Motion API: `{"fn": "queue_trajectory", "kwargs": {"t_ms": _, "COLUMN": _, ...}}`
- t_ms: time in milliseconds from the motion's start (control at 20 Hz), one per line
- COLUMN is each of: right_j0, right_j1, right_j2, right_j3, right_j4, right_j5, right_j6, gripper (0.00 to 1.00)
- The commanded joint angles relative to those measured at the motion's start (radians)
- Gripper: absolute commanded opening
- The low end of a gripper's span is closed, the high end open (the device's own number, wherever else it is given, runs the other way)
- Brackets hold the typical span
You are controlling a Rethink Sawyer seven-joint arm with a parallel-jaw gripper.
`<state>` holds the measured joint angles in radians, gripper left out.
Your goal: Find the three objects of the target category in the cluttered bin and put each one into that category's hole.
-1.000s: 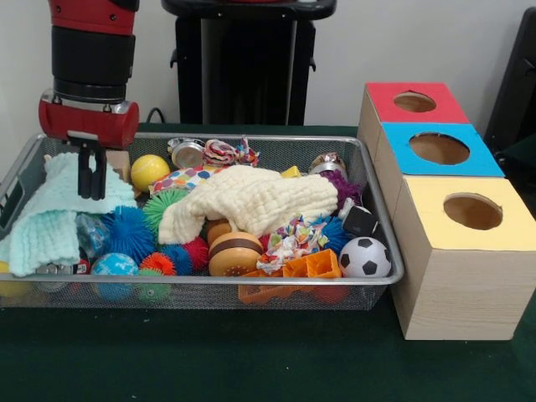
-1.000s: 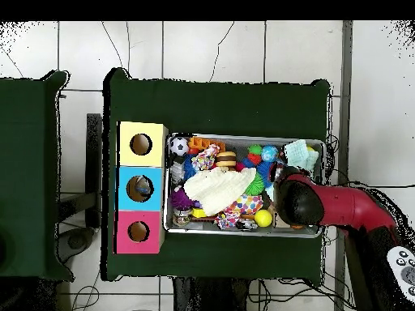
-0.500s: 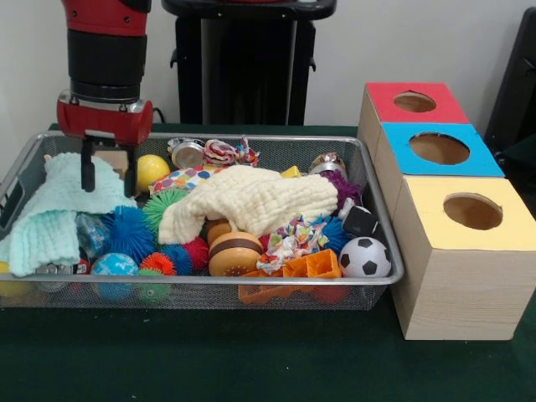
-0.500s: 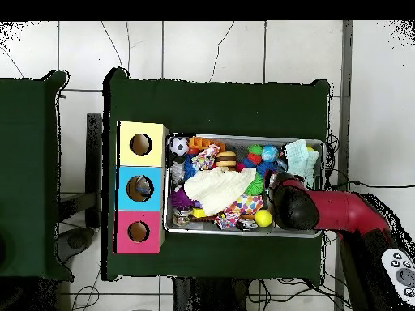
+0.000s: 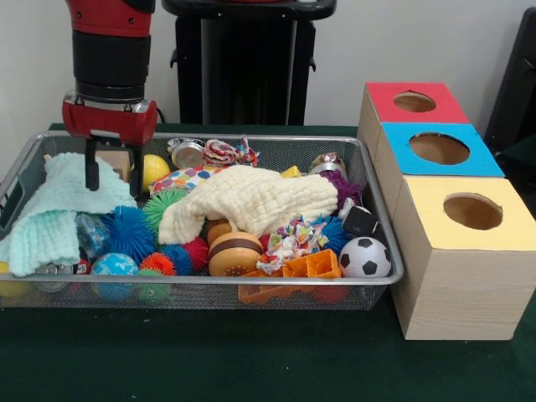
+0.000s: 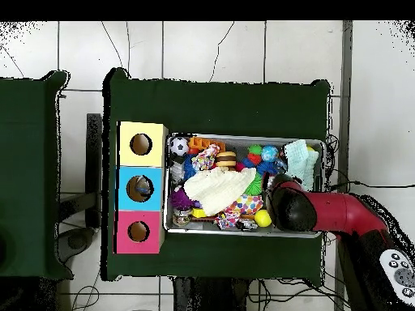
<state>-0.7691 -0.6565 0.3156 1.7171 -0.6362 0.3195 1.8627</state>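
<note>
1. On the green table, just beside the row of three boxes, sits the bin (image 5: 381,276), a wide shallow wire-mesh basket crammed with toys and cloths; in the overhead view the bin (image 6: 243,233) lies between the boxes and the arm.
2. The basket itself looks stiff and light. What must be lifted is its contents, and those look likely to handle very differently.
3. The cream cloth (image 5: 251,201) draped across the middle and the mint cloth (image 5: 50,213) at the front view's left end are soft and limp; pinching a raised fold would probably work best, and either may hide toys beneath.
4. The soccer ball (image 5: 365,258) and yellow ball (image 5: 153,170) are smooth and round, so likely to slip unless gripped across the widest part. The spiky blue ball (image 5: 130,233) should give and hold more easily.
5. The toy burger (image 5: 234,253) looks rigid, best taken across its sides.
6. The gripper (image 5: 113,180) hangs over the bin's end by the mint cloth, jaws spread apart and empty, one finger (image 5: 91,169) over the cloth's edge, the other by the yellow ball.
7. The red box (image 5: 416,105), blue box (image 5: 440,151) and yellow box (image 5: 469,213) each have a round hole on top; which is the target cannot be told.
</note>
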Motion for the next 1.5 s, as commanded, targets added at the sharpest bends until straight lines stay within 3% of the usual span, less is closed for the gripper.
{"fn": "queue_trajectory", "kwargs": {"t_ms": 50, "right_j0": 0.002, "right_j1": 0.019, "right_j2": 0.062, "right_j3": 0.045, "right_j4": -0.015, "right_j5": 0.005, "right_j6": -0.022, "gripper": 1.0}}
{"fn": "queue_trajectory", "kwargs": {"t_ms": 1000, "right_j0": -0.025, "right_j1": 0.038, "right_j2": 0.092, "right_j3": 0.036, "right_j4": -0.007, "right_j5": 0.056, "right_j6": -0.077, "gripper": 1.0}}
{"fn": "queue_trajectory", "kwargs": {"t_ms": 1500, "right_j0": -0.022, "right_j1": 0.044, "right_j2": 0.096, "right_j3": 0.038, "right_j4": -0.004, "right_j5": 0.053, "right_j6": -0.061, "gripper": 1.0}}
